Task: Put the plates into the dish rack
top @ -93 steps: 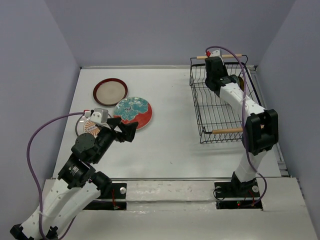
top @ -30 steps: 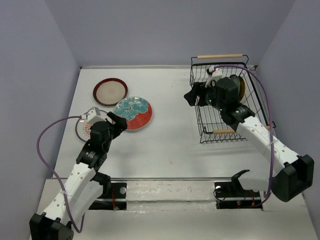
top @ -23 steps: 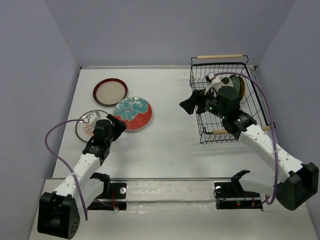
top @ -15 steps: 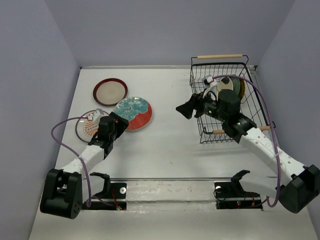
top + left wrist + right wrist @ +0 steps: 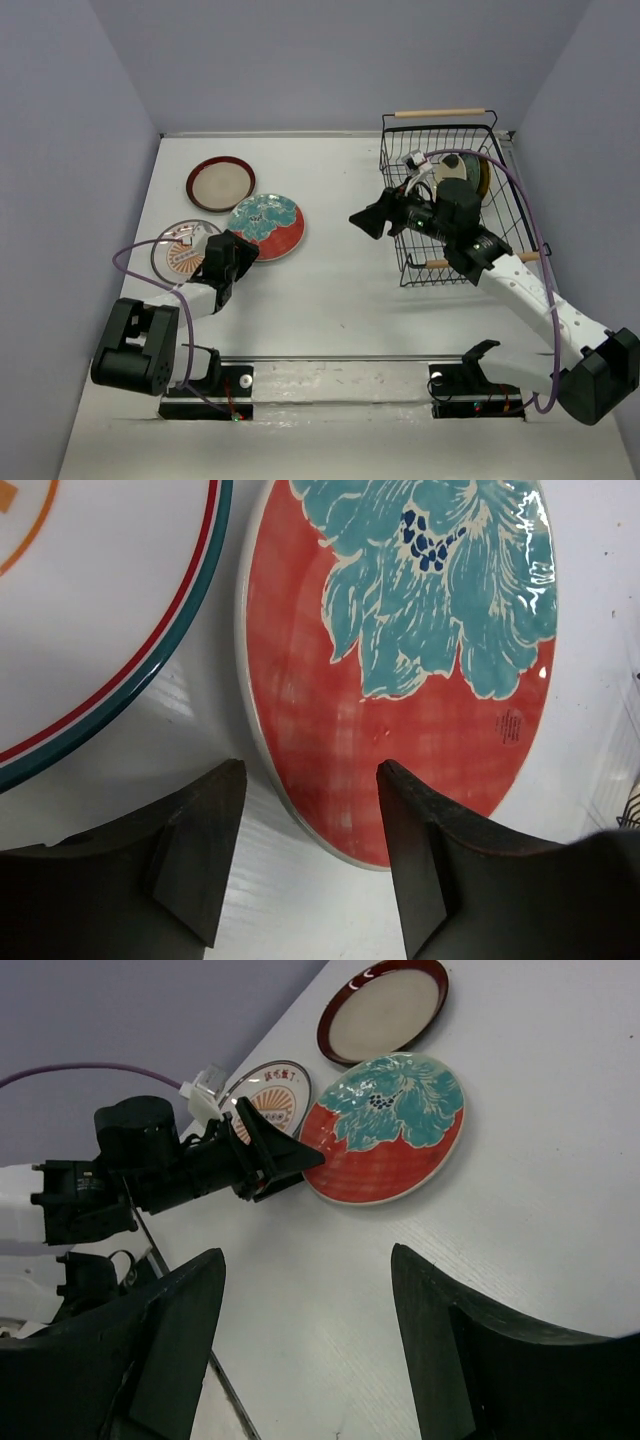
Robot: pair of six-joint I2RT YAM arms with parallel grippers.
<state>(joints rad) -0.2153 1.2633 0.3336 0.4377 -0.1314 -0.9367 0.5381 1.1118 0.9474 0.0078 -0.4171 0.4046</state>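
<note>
The rack (image 5: 420, 250) sits far right on the table (image 5: 340, 290). On edge inside it stand a cream plate (image 5: 452, 161) and a yellowish plate (image 5: 481, 176), partly hidden by the right arm. The white plate (image 5: 265, 1088) carries orange characters too small to read. It lies just beside the red-and-teal floral plate (image 5: 420, 660), with the red-rimmed beige plate (image 5: 220, 183) beyond. The left end effector (image 5: 310, 770) is spread at the floral plate's near rim. The right end effector (image 5: 365, 220) hangs spread left of the rack.
</note>
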